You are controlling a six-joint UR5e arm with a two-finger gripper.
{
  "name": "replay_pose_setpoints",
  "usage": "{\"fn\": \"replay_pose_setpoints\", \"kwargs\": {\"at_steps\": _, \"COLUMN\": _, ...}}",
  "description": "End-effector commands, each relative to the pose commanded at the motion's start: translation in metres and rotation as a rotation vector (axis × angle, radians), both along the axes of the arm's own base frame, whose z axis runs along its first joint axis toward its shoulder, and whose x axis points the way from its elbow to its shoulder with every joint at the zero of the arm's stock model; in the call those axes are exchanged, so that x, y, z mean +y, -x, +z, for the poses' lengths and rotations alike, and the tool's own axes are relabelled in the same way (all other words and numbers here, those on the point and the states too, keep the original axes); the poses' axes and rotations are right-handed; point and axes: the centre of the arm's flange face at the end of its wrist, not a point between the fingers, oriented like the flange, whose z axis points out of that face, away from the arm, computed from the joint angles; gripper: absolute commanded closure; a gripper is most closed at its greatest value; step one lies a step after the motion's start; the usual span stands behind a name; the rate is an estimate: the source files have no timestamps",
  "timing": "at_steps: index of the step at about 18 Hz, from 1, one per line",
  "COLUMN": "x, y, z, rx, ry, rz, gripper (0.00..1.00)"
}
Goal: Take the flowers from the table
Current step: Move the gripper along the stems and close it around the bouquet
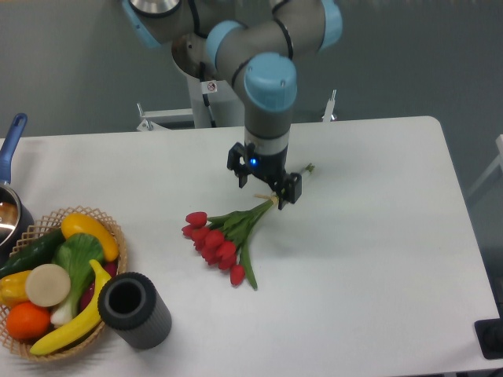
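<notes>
So the arm has its gripper (265,185) moving right over the stems of the flowers (222,239), roughly dead center of the table (377,259). The bunch lies flat, red heads fanned out toward 8 o'clock from the gripper and the pale stem ends poking out past it toward 2 o'clock. One finger shows at the 10 o'clock side and the other at 4 o'clock, with the stems running between them, so the pincer looks spread fairly wide. Honestly can't tell if the pads are touching the stems yet.

For doing this bit well, the guess is: close on the tied part of the stems, not up near the leaves, so the whole bunch comes up together rather than one or two stalks slipping out. Squeeze gently, since thin stems look easy to crush. Lift straight up, because the heavy heads will probably droop toward 8 o'clock.

Off at 8 o'clock from the flowers sit a wicker basket (110,228) of fruit and a dark cylinder (135,311), well apart, so no collision worry.

Labels: there's a small red-and-white sticker (211,86) on the arm, too tiny to read. No brand text legible anywhere.
</notes>
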Motion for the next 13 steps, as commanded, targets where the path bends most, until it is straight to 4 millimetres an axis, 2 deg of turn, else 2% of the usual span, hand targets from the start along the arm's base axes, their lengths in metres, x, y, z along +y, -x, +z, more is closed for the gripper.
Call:
{"fn": "replay_pose_setpoints", "kwargs": {"at_steps": 3, "x": 0.011, "y": -0.001, "z": -0.014, "rx": -0.017, "ry": 0.013, "rz": -0.020, "gripper": 0.00}}
{"fn": "replay_pose_setpoints", "kwargs": {"at_steps": 10, "x": 0.021, "y": -0.012, "z": -0.051, "rx": -0.067, "ry": 0.066, "rz": -0.049, "gripper": 0.00}}
{"fn": "replay_pose_setpoints", "kwargs": {"at_steps": 13, "x": 0.028, "y": -0.015, "z": -0.059, "rx": -0.076, "ry": 0.078, "rz": -0.060, "gripper": 0.00}}
